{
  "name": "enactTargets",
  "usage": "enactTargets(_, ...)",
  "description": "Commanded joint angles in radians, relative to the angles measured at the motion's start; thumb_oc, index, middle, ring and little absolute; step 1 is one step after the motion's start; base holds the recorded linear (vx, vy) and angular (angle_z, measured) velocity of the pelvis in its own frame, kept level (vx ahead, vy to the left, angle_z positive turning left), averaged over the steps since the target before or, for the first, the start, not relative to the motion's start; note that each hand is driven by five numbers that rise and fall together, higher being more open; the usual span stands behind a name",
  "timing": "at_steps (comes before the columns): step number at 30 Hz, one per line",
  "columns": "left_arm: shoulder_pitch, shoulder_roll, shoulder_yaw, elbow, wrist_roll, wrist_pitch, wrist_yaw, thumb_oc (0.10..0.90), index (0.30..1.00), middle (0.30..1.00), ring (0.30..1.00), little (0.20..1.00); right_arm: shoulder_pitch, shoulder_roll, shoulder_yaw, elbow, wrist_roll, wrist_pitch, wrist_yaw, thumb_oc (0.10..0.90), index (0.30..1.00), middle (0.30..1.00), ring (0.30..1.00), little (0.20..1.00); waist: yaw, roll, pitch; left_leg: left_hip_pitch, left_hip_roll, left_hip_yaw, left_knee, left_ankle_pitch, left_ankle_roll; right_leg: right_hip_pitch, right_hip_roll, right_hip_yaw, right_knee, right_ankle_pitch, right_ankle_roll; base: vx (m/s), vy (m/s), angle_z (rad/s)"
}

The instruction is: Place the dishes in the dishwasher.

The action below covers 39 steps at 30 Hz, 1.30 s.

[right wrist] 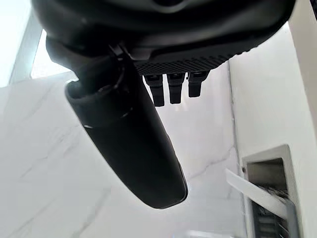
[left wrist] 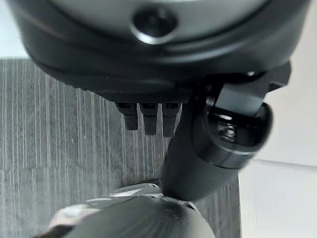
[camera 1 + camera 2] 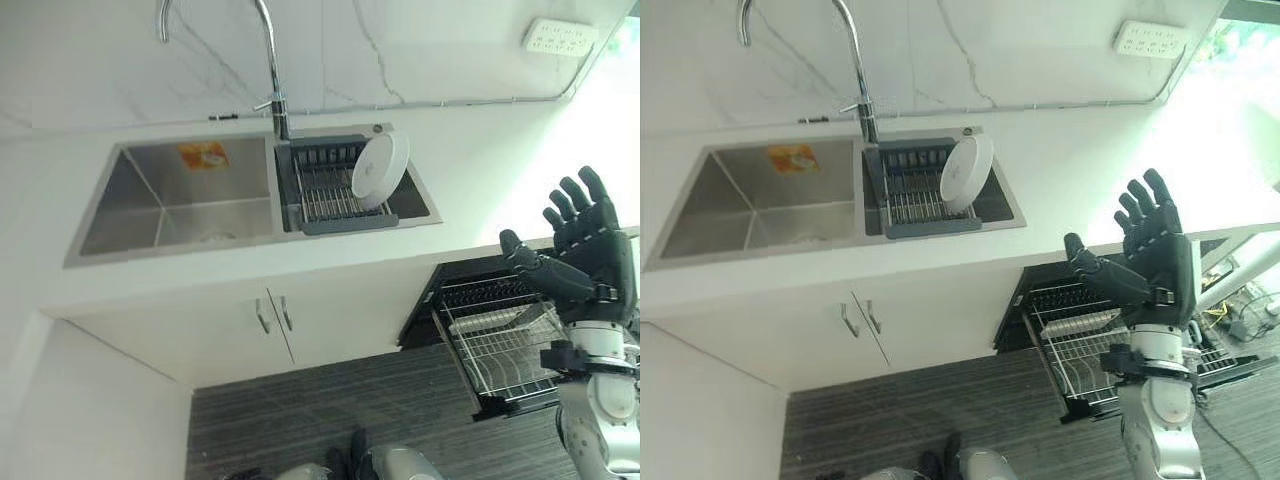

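A round white plate [image 3: 380, 170] leans upright in the dark dish rack [image 3: 325, 190] that sits in the right sink basin. Below the counter at the right, the dishwasher's wire basket [image 3: 500, 345] is pulled out, with something white [image 3: 1080, 325] lying in it. My right hand [image 3: 585, 245] is raised above that basket, in front of the counter edge. It is open, with fingers spread and thumb out, and holds nothing. In its wrist view the thumb [image 1: 129, 139] and straight fingers stand against the marble wall. My left hand [image 2: 148, 116] hangs open over the dark floor, empty.
A tall curved faucet [image 3: 270, 60] rises between the basins. The left basin [image 3: 190, 200] has an orange label [image 3: 203, 154] on its back wall. White cabinet doors [image 3: 270, 315] stand shut under the sink. A white power strip [image 3: 558, 37] is fixed to the wall.
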State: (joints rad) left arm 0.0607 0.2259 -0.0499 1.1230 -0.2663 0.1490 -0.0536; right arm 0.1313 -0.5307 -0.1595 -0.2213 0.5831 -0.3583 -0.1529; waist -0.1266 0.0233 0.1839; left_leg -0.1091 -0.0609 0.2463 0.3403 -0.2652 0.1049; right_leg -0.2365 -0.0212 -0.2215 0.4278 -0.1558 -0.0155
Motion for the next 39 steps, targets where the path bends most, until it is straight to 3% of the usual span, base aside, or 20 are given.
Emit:
enactTargets(1, -0.016, -0.011, -0.045, -0.070, 0.015, -0.029, -0.042, 0.800, 0.900, 0.900, 0.900, 0.900, -0.148, -0.007, -0.087, -0.040, 0.015, -0.102, 0.006, 0.800, 0.900, 0.900, 0.900, 0.900, 0.047, -0.068, 0.020, 0.033, -0.029, -0.150, 0.047, 0.096, -0.111, 0.135, -0.024, 0.117, -0.128, -0.029, 0.071, 0.23, 0.035, -0.33)
enactTargets(3, 0.005, -0.015, -0.031, -0.066, 0.030, -0.032, -0.055, 0.800, 0.900, 0.900, 0.900, 0.900, -0.178, 0.003, -0.074, -0.030, 0.002, -0.068, 0.016, 0.800, 0.900, 0.900, 0.900, 0.900, 0.068, -0.050, 0.023, 0.017, -0.034, -0.241, -0.040, 0.076, -0.094, 0.138, 0.016, 0.184, -0.128, -0.037, 0.076, 0.20, 0.161, -0.33)
enactTargets(6, 0.005, -0.026, -0.036, -0.053, 0.056, -0.034, -0.057, 0.800, 0.900, 0.900, 0.900, 0.900, -0.206, -0.002, -0.050, -0.043, -0.027, -0.057, -0.009, 0.800, 0.900, 0.900, 0.900, 0.900, 0.075, -0.026, 0.033, -0.085, -0.003, -0.237, -0.040, 0.116, -0.118, 0.158, 0.029, 0.210, -0.128, -0.059, 0.074, 0.09, 0.198, -0.68)
enactTargets(10, 0.002, -0.029, -0.057, -0.019, 0.044, -0.048, -0.048, 0.800, 0.900, 0.900, 0.900, 0.900, -0.202, 0.007, -0.032, -0.065, -0.012, -0.027, 0.003, 0.800, 0.900, 0.900, 0.900, 0.900, 0.067, 0.000, 0.013, -0.094, 0.013, -0.220, -0.040, 0.089, -0.110, 0.147, 0.010, 0.171, -0.128, -0.076, 0.088, 0.11, 0.163, -0.45)
enactTargets(14, 0.030, -0.026, -0.056, 0.008, 0.055, -0.063, -0.038, 0.800, 0.900, 0.900, 0.900, 0.900, -0.189, 0.022, -0.024, -0.051, 0.003, -0.035, 0.038, 0.800, 0.900, 0.900, 0.900, 0.900, 0.071, 0.002, -0.005, -0.047, 0.003, -0.208, -0.040, 0.048, -0.089, 0.131, -0.019, 0.130, -0.128, -0.066, 0.097, 0.08, 0.068, -0.45)
enactTargets(16, 0.045, -0.028, -0.046, -0.002, 0.016, -0.049, -0.019, 0.800, 0.900, 0.900, 0.900, 0.900, -0.213, 0.043, 0.009, -0.054, 0.009, -0.023, 0.071, 0.800, 0.900, 0.900, 0.900, 0.900, 0.089, 0.021, 0.001, -0.034, 0.033, -0.169, -0.040, 0.038, -0.071, 0.174, -0.005, 0.036, -0.128, -0.063, 0.091, 0.05, 0.081, -0.29)
enactTargets(18, 0.044, -0.024, -0.044, -0.006, 0.015, -0.037, 0.021, 0.800, 0.900, 0.900, 0.900, 0.900, -0.216, 0.053, 0.038, -0.062, 0.020, -0.026, 0.074, 0.800, 0.900, 0.900, 0.900, 0.900, 0.087, 0.034, 0.023, -0.018, 0.037, -0.188, -0.040, 0.029, -0.048, 0.134, -0.002, 0.032, -0.031, 0.021, 0.119, 0.01, -0.036, -0.76)
enactTargets(20, 0.043, -0.018, -0.038, 0.007, -0.015, -0.036, 0.047, 0.800, 0.900, 0.900, 0.900, 0.900, -0.222, 0.072, 0.061, -0.054, 0.010, -0.045, 0.088, 0.800, 0.900, 0.900, 0.900, 0.900, 0.090, 0.031, 0.035, -0.002, 0.035, -0.193, -0.040, 0.021, -0.041, 0.093, -0.053, 0.022, 0.000, 0.039, 0.131, 0.02, -0.215, -0.44)
enactTargets(22, 0.035, -0.008, -0.024, 0.032, -0.004, -0.054, 0.033, 0.800, 0.900, 0.900, 0.900, 0.900, -0.225, 0.077, 0.072, -0.051, 0.001, -0.069, 0.096, 0.800, 0.900, 0.900, 0.900, 0.900, 0.092, 0.029, 0.042, 0.025, 0.042, -0.203, -0.040, 0.009, -0.052, 0.103, -0.142, 0.040, -0.122, 0.084, 0.146, 0.05, -0.350, 0.11)
enactTargets(24, 0.036, -0.003, -0.015, 0.032, -0.019, -0.070, 0.042, 0.800, 0.900, 0.900, 0.900, 0.900, -0.234, 0.079, 0.075, -0.040, 0.014, -0.080, 0.119, 0.800, 0.900, 0.900, 0.900, 0.900, 0.099, 0.010, 0.050, 0.053, 0.048, -0.212, -0.040, -0.012, -0.073, 0.065, -0.255, 0.108, -0.128, 0.104, 0.169, 0.06, -0.501, 0.07)
enactTargets(26, 0.030, 0.008, -0.010, 0.019, -0.042, -0.061, 0.055, 0.800, 0.900, 0.900, 0.900, 0.900, -0.248, 0.088, 0.085, -0.044, 0.006, -0.079, 0.120, 0.800, 0.900, 0.900, 0.900, 0.900, 0.110, 0.001, 0.054, 0.065, 0.080, -0.233, -0.040, -0.021, -0.096, 0.053, -0.310, 0.163, -0.128, 0.122, 0.197, 0.04, -0.677, 0.08)
enactTargets(28, 0.006, 0.027, -0.015, -0.003, -0.041, -0.023, 0.073, 0.800, 0.900, 0.900, 0.900, 0.900, -0.273, 0.080, 0.096, -0.061, 0.004, -0.052, 0.091, 0.800, 0.900, 0.900, 0.900, 0.900, 0.129, -0.016, 0.054, 0.036, 0.166, -0.277, -0.040, 0.015, -0.139, 0.089, -0.291, 0.167, -0.128, 0.042, 0.220, -0.06, -1.066, 0.34)
enactTargets(30, -0.012, 0.028, 0.000, -0.023, -0.127, 0.007, 0.131, 0.800, 0.900, 0.900, 0.900, 0.900, -0.326, 0.032, 0.143, -0.033, 0.038, -0.029, 0.072, 0.800, 0.900, 0.900, 0.900, 0.900, 0.145, -0.023, 0.056, 0.007, 0.288, -0.294, -0.040, 0.074, -0.194, 0.088, -0.225, 0.086, -0.128, -0.008, 0.183, -0.17, -1.059, 0.76)
enactTargets(32, 0.005, 0.002, 0.009, -0.015, -0.033, -0.027, 0.122, 0.800, 0.900, 0.900, 0.900, 0.900, -0.305, 0.022, 0.149, -0.044, 0.042, -0.033, 0.076, 0.800, 0.900, 0.900, 0.900, 0.900, 0.135, -0.019, 0.066, -0.038, 0.357, -0.246, -0.040, 0.146, -0.217, 0.104, -0.178, 0.028, -0.128, -0.024, 0.145, -0.13, -0.603, 0.22)
enactTargets(33, 0.012, -0.004, 0.003, -0.015, -0.016, -0.042, 0.129, 0.800, 0.900, 0.900, 0.900, 0.900, -0.291, 0.022, 0.144, -0.049, 0.049, -0.031, 0.083, 0.800, 0.900, 0.900, 0.900, 0.900, 0.129, -0.015, 0.069, -0.047, 0.365, -0.216, -0.040, 0.161, -0.216, 0.114, -0.166, 0.010, -0.128, -0.031, 0.134, -0.09, -0.513, -0.03)
enactTargets(34, 0.013, -0.007, -0.004, -0.018, -0.006, -0.041, 0.128, 0.800, 0.900, 0.900, 0.900, 0.900, -0.269, 0.022, 0.135, -0.059, 0.051, -0.028, 0.086, 0.800, 0.900, 0.900, 0.900, 0.900, 0.113, -0.010, 0.072, -0.064, 0.379, -0.140, -0.040, 0.189, -0.217, 0.130, -0.154, -0.021, -0.128, -0.044, 0.117, -0.06, -0.341, 0.17)
enactTargets(35, 0.012, -0.010, -0.014, -0.017, -0.013, -0.039, 0.126, 0.800, 0.900, 0.900, 0.900, 0.900, -0.256, 0.023, 0.132, -0.068, 0.054, -0.024, 0.087, 0.800, 0.900, 0.900, 0.900, 0.900, 0.107, -0.008, 0.074, -0.073, 0.369, -0.114, -0.040, 0.206, -0.219, 0.140, -0.148, -0.035, -0.128, -0.054, 0.105, -0.06, -0.292, 0.44)
enactTargets(36, 0.014, -0.013, -0.023, -0.016, -0.020, -0.040, 0.124, 0.800, 0.900, 0.900, 0.900, 0.900, -0.249, 0.023, 0.132, -0.073, 0.060, -0.020, 0.096, 0.800, 0.900, 0.900, 0.900, 0.900, 0.110, -0.007, 0.079, -0.073, 0.325, -0.125, -0.040, 0.184, -0.212, 0.147, -0.147, -0.033, -0.128, -0.060, 0.106, -0.04, -0.176, 0.55)
enactTargets(37, 0.024, -0.022, -0.020, -0.032, -0.018, -0.032, 0.123, 0.800, 0.900, 0.900, 0.900, 0.900, -0.250, 0.021, 0.142, -0.072, 0.064, -0.018, 0.116, 0.800, 0.900, 0.900, 0.900, 0.900, 0.126, 0.008, 0.076, -0.107, 0.241, -0.182, -0.040, 0.165, -0.205, 0.143, -0.129, -0.008, -0.128, -0.061, 0.110, 0.00, -0.097, 0.49)
enactTargets(39, 0.041, -0.023, -0.018, -0.031, -0.011, -0.028, 0.105, 0.800, 0.900, 0.900, 0.900, 0.900, -0.249, 0.036, 0.168, -0.081, 0.037, -0.017, 0.115, 0.800, 0.900, 0.900, 0.900, 0.900, 0.138, 0.039, 0.070, -0.175, 0.179, -0.185, -0.040, 0.179, -0.199, 0.164, -0.095, 0.004, -0.128, -0.076, 0.105, 0.06, -0.011, 0.14)
